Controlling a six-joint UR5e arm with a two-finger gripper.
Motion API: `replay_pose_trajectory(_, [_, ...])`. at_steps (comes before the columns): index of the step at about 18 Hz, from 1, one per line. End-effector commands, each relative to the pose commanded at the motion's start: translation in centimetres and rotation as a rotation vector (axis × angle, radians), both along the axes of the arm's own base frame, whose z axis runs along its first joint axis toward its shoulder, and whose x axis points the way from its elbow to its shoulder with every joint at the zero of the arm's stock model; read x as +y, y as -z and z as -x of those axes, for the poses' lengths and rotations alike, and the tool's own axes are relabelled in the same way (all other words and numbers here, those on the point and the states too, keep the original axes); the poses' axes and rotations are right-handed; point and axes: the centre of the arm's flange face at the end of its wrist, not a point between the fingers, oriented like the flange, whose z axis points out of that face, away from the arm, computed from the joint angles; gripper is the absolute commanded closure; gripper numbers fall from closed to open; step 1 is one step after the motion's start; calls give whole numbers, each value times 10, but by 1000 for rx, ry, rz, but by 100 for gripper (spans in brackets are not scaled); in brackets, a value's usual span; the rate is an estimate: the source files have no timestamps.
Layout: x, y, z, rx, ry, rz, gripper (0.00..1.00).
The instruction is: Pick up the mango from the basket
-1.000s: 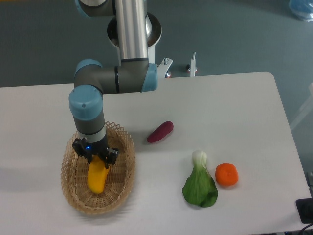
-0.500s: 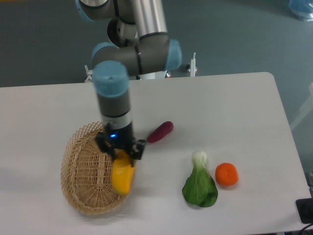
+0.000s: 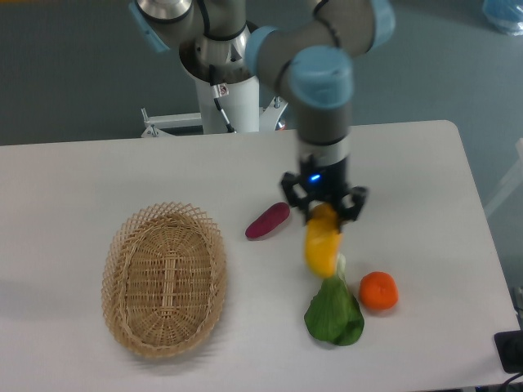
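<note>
My gripper (image 3: pixel 324 211) is shut on the top end of the mango (image 3: pixel 321 246), a smooth yellow-orange fruit that hangs below the fingers above the table, to the right of the basket. The mango hangs over the white stalk of a green leafy vegetable (image 3: pixel 333 312). The light tan wicker basket (image 3: pixel 163 279) lies at the front left of the table with nothing in it.
A purple-red sweet potato (image 3: pixel 268 220) lies just left of the gripper. A round orange (image 3: pixel 378 291) sits right of the leafy vegetable. The arm's base stands behind the table's far edge. A dark object shows at the front right corner (image 3: pixel 510 351).
The gripper has lifted the mango out of the basket and carried it to the right, past the sweet potato, to above the leafy vegetable. The basket now holds nothing.
</note>
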Motion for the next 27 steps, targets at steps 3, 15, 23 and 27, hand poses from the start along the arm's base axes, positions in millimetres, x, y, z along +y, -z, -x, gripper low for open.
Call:
replay_pose_trajectory(3, [-19, 0, 15, -1, 14, 19, 52])
replay_pose_trajectory(15, [-25, -1, 20, 2, 12, 17, 52])
replay_pose_trajectory(23, [-25, 0, 20, 1, 10, 18, 52])
replay_pose_trajectory(27, [-26, -1, 21, 1, 9, 16, 52])
